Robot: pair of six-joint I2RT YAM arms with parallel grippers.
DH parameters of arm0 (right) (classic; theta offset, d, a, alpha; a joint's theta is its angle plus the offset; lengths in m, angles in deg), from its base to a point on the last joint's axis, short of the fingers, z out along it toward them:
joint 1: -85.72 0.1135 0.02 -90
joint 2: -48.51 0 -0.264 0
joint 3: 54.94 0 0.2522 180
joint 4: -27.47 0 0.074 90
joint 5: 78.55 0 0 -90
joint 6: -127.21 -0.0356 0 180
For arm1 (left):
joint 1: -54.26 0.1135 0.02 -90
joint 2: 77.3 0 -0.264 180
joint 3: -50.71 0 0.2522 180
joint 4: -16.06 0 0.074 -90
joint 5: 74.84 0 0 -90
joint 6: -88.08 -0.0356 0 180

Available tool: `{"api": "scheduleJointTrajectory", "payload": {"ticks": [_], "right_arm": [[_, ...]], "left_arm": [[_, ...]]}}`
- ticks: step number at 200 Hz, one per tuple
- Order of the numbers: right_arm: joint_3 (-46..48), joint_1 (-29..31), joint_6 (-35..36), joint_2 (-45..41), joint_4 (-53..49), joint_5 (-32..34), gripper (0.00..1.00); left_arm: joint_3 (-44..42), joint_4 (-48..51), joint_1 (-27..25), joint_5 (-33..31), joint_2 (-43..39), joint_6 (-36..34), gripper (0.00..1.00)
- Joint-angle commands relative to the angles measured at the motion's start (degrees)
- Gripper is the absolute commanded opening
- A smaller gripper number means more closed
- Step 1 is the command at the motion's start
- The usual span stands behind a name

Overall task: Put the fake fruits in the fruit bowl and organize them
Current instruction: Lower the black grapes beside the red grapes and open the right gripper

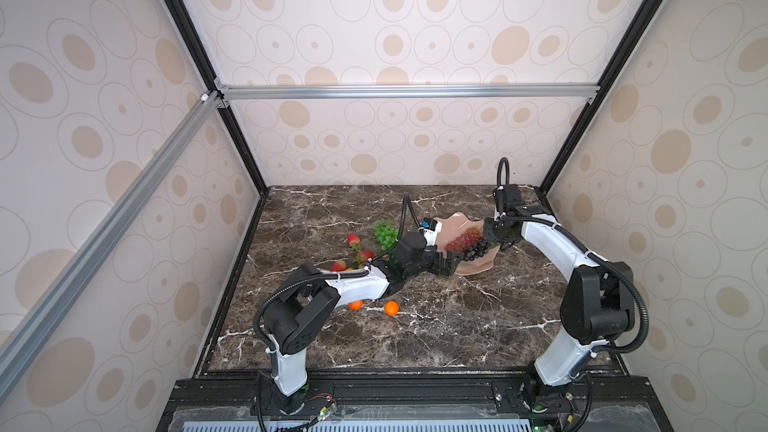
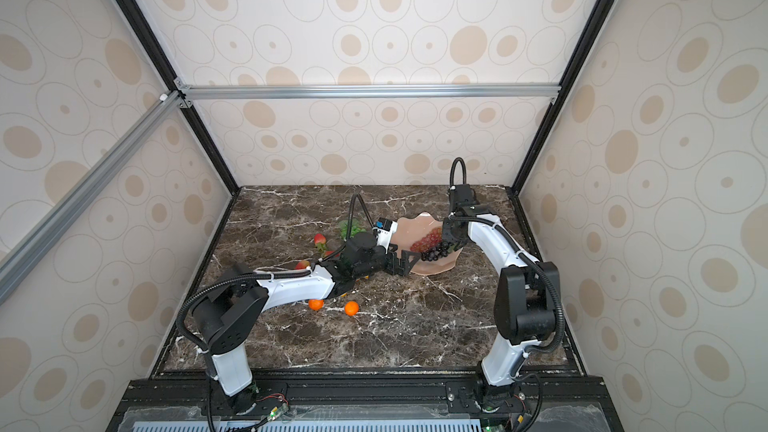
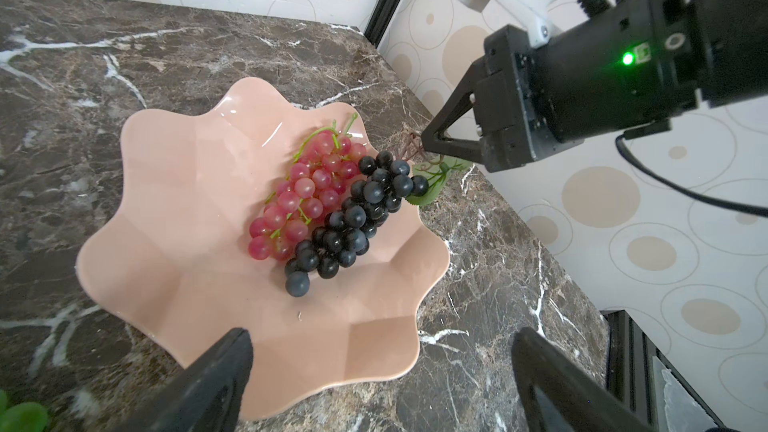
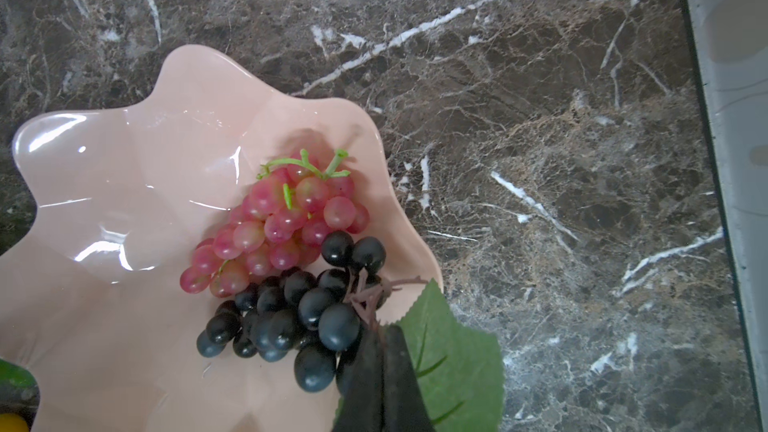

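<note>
Jaws of the right gripper point(image 4: 380, 340) pinch shut on the stem of the black grape bunch point(image 4: 291, 317), lying in the fruit bowl point(image 4: 104, 201) alongside the red grape bunch point(image 4: 274, 226), stem toward that gripper, while the left gripper point(image 3: 382, 338) gapes empty nearby.

In both top views the left arm point(image 1: 357, 284) covers the left side of the shallow pale pink wavy-rimmed plastic bowl point(image 1: 455, 224) and part of one round orange plastic tangerine point(image 1: 356, 306). The green plastic grape bunch point(image 3: 18, 416) is cut off at a left wrist view corner. A small yellow rounded object point(image 4: 11, 423) is clipped at a right wrist view corner; kind undeterminable. Whether the closed right gripper point(image 4: 381, 331) pinches the stem of the black plastic grape bunch point(image 4: 291, 317): undeterminable.
</note>
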Motion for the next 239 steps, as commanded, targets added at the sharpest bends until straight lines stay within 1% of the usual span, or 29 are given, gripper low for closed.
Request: {"api": "scheduleJointTrajectory", "payload": {"ticks": [1, 68, 112, 160, 193, 214, 239], "right_arm": [[-1.7, -0.4, -0.5, -0.4, 0.4, 2.3, 0.0], [-2.1, -0.5, -0.1, -0.3, 1.0, 3.8, 0.0], [-3.0, -0.5, 0.0, 1.4, -0.2, 1.5, 0.0], [-3.1, -0.6, 0.0, 0.7, -0.2, 0.7, 0.18], [-3.1, -0.5, 0.3, -0.8, -0.8, 1.5, 0.3], [-2.5, -0.6, 0.6, -2.6, -0.7, 1.7, 0.34], [0.1, 0.1, 1.6, -5.9, 1.7, 0.3, 0.36]], "left_arm": [[2.4, 0.2, -0.6, 0.2, 0.6, -0.5, 0.98], [2.7, 0.5, -0.7, -0.4, 0.8, -0.5, 0.98], [3.2, 1.0, -0.7, -0.6, 1.2, -0.4, 0.98], [3.4, 2.3, -0.7, -1.6, 0.6, -0.9, 0.98], [3.2, 2.9, -0.7, -3.0, -0.3, -1.2, 0.98], [2.9, 3.9, -0.7, -5.0, -1.8, -1.9, 0.98], [1.5, 5.0, -0.4, -9.0, -5.1, -3.0, 0.98]]}}
